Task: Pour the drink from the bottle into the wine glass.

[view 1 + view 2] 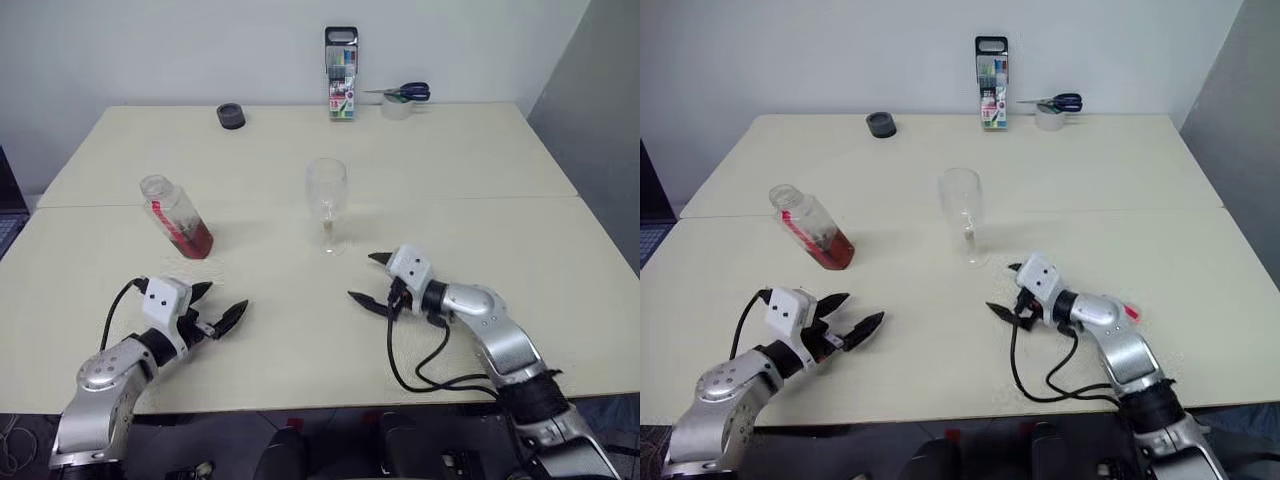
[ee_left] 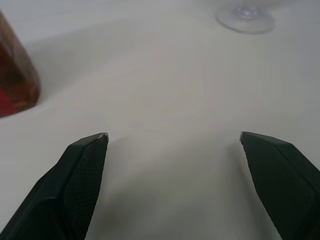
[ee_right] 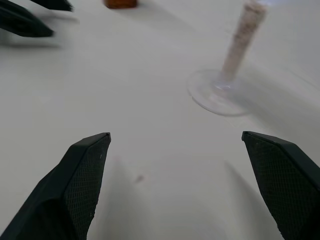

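Left gripper, jaws wide apart and empty, hovers low over the near left part of the table; right gripper, likewise spread and empty, hovers near the table's middle, just in front of the glass.

Bottle: uncapped, standing upright on the left side of the table, beyond the left gripper and well apart from the glass. Drink: a shallow reddish layer in the bottle's base. The glass is upright at table centre, bowl clear with no visible liquid.

At the far edge: a dark round object, possibly a cap; a tall pen case holding coloured markers; scissors resting on a small white container.

Left wrist view: the bottle's amber-filled base at one side and the foot of the glass ahead, details not resolved from the head camera. Right wrist view: stem and foot of the glass close ahead, and the left gripper's dark fingertips farther off.
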Controlling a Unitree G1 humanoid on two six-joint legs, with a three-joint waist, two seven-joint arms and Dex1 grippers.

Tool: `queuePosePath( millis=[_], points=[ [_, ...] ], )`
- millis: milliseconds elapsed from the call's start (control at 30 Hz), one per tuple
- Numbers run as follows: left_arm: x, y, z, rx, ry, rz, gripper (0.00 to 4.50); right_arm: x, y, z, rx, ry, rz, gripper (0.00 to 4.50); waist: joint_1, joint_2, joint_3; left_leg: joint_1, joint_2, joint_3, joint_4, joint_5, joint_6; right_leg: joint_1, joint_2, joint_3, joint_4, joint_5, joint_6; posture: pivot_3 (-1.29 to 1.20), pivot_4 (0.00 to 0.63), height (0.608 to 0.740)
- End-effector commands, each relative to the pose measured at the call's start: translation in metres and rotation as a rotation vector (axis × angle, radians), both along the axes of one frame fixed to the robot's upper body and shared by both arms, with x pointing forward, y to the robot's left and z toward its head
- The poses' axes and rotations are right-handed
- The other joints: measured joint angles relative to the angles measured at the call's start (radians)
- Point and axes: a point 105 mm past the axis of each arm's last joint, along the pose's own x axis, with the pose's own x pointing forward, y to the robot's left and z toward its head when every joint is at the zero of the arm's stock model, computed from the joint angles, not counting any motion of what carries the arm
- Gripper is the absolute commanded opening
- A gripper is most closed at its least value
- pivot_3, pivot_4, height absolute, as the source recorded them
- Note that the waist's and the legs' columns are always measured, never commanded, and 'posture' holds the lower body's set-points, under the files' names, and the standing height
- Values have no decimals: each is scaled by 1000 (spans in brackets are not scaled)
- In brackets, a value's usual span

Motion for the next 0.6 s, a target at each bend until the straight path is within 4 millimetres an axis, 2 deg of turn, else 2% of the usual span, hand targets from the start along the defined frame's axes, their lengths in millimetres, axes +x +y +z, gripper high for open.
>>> queuePosePath(
  millis=[33,100,200,600],
  points=[
    [5,27,4,43,-82,156,4500,-21,7,20,15,-25,103,4478,7,0,0,0,0,0,0,0,0,0,0,0,0,0,0,0,150,740],
    [8,33,2,19,-88,189,4500,-29,11,28,28,-26,137,4478,11,-1,-1,0,0,0,0,0,0,0,0,-1,0,0,0,0,150,740],
    [17,38,10,-27,-111,196,4500,-35,18,37,53,-23,163,4478,15,-1,-1,0,-1,-1,0,0,0,1,0,-1,0,0,0,0,150,740],
    [48,41,42,-11,-176,199,4500,-35,22,45,68,-19,156,4478,16,-3,-2,0,-1,-1,1,1,-1,1,0,-2,0,0,0,0,150,740]
  ],
)
